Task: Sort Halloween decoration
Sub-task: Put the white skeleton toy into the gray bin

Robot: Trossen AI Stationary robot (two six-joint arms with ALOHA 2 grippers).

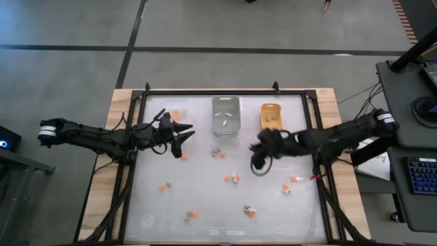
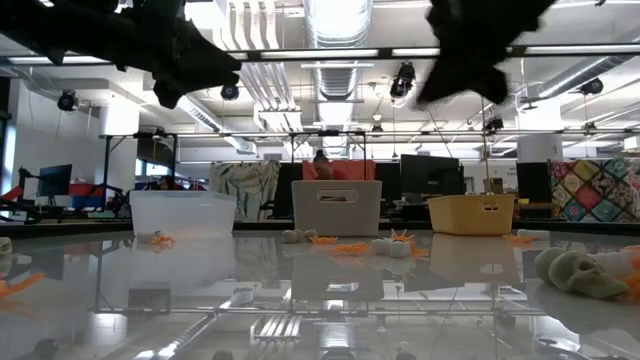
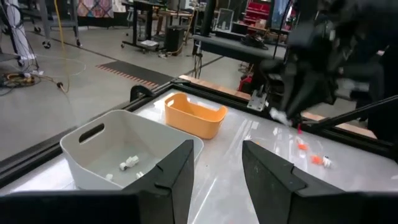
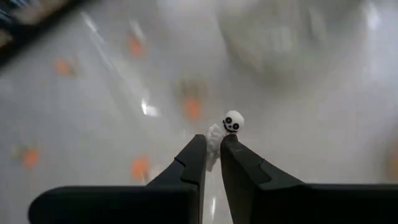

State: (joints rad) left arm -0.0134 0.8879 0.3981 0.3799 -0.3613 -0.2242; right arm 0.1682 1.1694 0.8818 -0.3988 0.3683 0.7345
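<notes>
Clamped between the right gripper (image 4: 212, 149) fingers: one small white skeleton figure (image 4: 225, 129), round skull with dark eyes, held above the table's middle, just near of the orange-yellow tray (image 1: 270, 115).

Left gripper (image 1: 186, 131): fingers apart, empty, raised over the table's left half, pointing toward the grey tray (image 1: 226, 115).

Grey tray, far centre: holds a few white pieces (image 3: 128, 163). Orange-yellow tray just to its right. Clear tray (image 2: 183, 213), far left, holds an orange piece (image 2: 157, 238).

Loose trinkets across the glossy white table (image 1: 150, 205): orange ones (image 1: 164, 186) on the near left, mixed orange and white (image 1: 233, 179) at centre, more near right (image 1: 250, 212). One pale skull (image 2: 572, 272) lies near the low camera.
</notes>
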